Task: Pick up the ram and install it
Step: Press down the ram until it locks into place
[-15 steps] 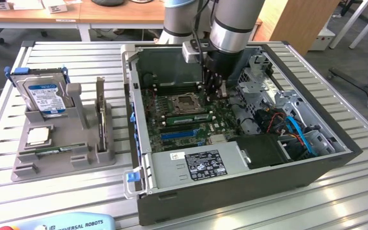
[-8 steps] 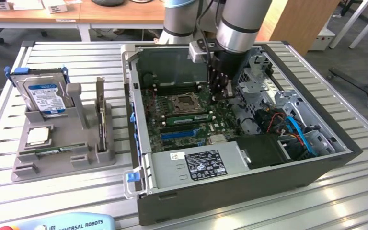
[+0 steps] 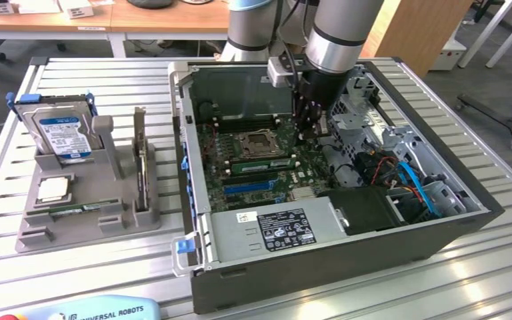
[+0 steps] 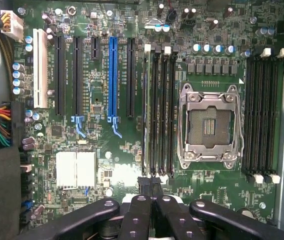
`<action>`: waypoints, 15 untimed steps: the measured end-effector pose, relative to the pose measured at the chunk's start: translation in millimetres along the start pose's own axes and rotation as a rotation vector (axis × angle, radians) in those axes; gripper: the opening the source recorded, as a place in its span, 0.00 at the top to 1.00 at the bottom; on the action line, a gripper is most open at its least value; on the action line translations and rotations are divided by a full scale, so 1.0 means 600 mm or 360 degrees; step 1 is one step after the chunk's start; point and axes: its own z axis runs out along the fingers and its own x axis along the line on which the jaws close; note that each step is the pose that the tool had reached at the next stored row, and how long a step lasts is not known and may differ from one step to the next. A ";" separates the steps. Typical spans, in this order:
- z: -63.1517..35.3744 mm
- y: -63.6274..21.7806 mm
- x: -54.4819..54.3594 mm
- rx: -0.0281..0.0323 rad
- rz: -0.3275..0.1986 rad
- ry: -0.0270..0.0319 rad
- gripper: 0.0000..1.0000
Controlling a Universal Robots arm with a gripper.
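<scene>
A ram stick (image 3: 266, 164) stands green and narrow in a motherboard slot beside the CPU socket (image 3: 258, 141). In the wrist view it shows edge-on as a thin green strip (image 4: 145, 110) in the outermost of the black slots next to the socket (image 4: 209, 125). My gripper (image 3: 309, 135) hangs inside the open computer case, a little above the board near the socket. Its black fingertips (image 4: 144, 186) are pressed together over the end of that bank of slots (image 4: 162, 110), with nothing seen between them. A second green stick (image 3: 71, 210) lies in the grey holder outside the case.
The grey holder (image 3: 141, 217) at the exterior view's left also carries a blue-labelled hard drive (image 3: 61, 132), an upright dark card (image 3: 139, 160) and a square chip (image 3: 53, 189). Case walls (image 3: 185, 140), the power supply (image 3: 274, 230) and cables (image 3: 412, 177) hem in the board.
</scene>
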 end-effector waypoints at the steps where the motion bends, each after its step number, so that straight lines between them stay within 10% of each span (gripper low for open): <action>1: 0.000 0.000 0.000 0.00000 0.0000 0.00000 0.90; 15: 0.010 0.000 0.000 0.00014 0.0047 -0.00006 0.90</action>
